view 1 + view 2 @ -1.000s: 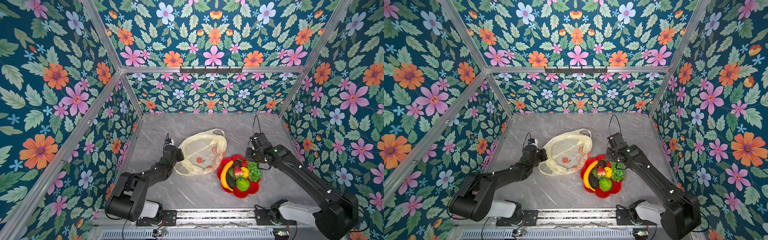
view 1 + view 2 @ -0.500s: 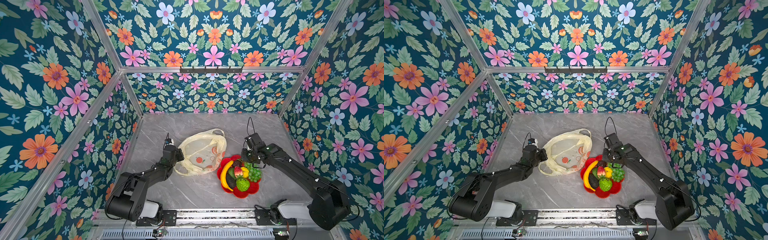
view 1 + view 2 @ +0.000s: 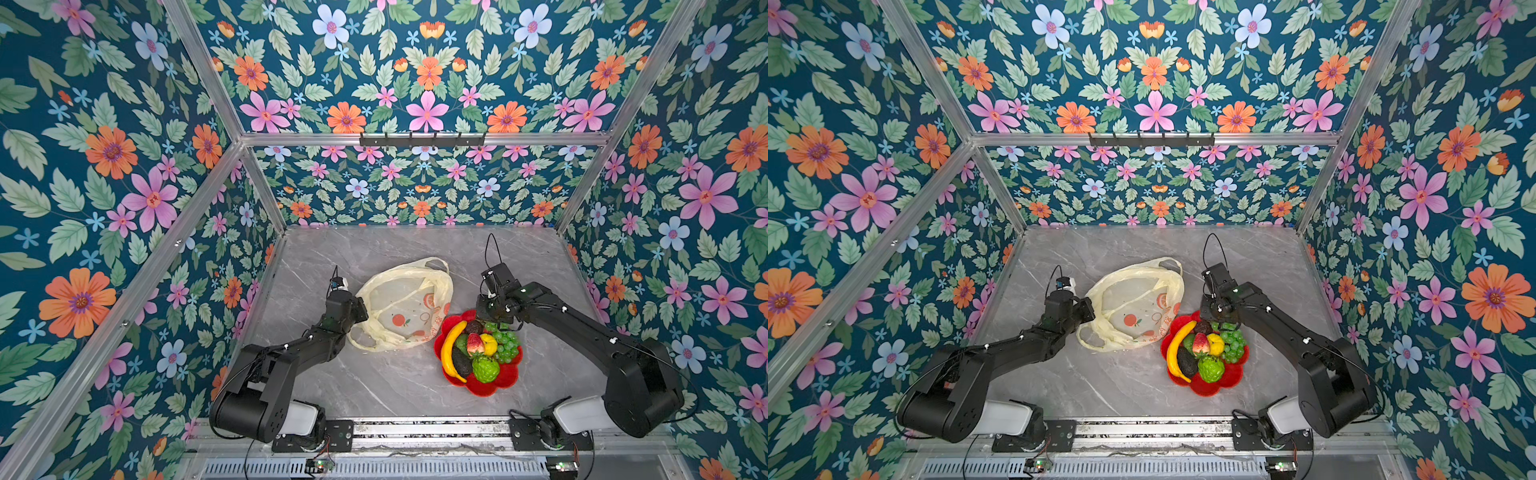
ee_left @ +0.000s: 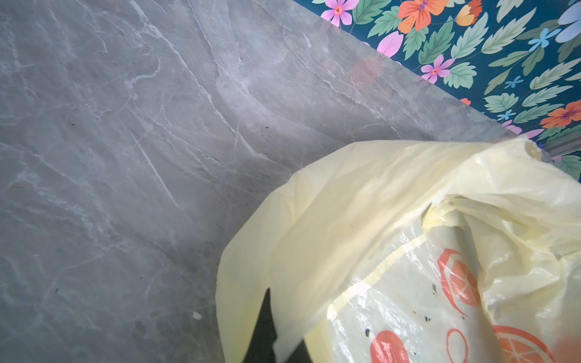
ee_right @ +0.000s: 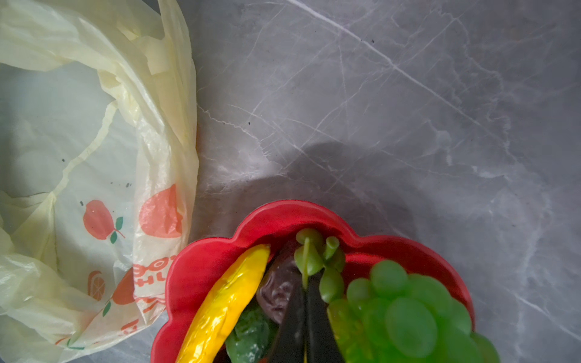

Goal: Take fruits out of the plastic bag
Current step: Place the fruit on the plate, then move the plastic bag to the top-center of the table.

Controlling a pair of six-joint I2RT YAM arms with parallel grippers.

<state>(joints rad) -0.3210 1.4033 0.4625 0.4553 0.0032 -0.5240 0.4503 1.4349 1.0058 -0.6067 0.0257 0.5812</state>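
Note:
The pale yellow plastic bag (image 3: 399, 307) (image 3: 1133, 303) lies flat and slack on the table, with no fruit showing inside it. My left gripper (image 3: 360, 318) (image 4: 265, 314) is shut on the bag's (image 4: 377, 220) left edge, which drapes over the fingers. The fruits sit in a red flower-shaped dish (image 3: 505, 380) (image 5: 204, 267): a banana (image 3: 449, 345) (image 5: 232, 298), a strawberry (image 3: 473, 343), a lemon (image 3: 489, 343), an avocado (image 3: 461, 361), a bumpy green fruit (image 3: 485, 368) and a grape bunch (image 3: 505, 345) (image 5: 402, 308). My right gripper (image 3: 490, 320) (image 5: 305, 283) is shut at the dish's far edge, with the bunch's thin stem pinched at its tips.
The bag's right side touches the dish's left rim. Bare grey marble lies behind the bag and dish and in front of them up to the base rail (image 3: 415, 428). Floral walls (image 3: 124, 208) close in the left, back and right sides.
My right arm has swung left and its gripper has shifted a little left over the dish's far edge. The left arm, bag and other fruits have stayed put, but the grape bunch has come down and a little left with the right gripper.

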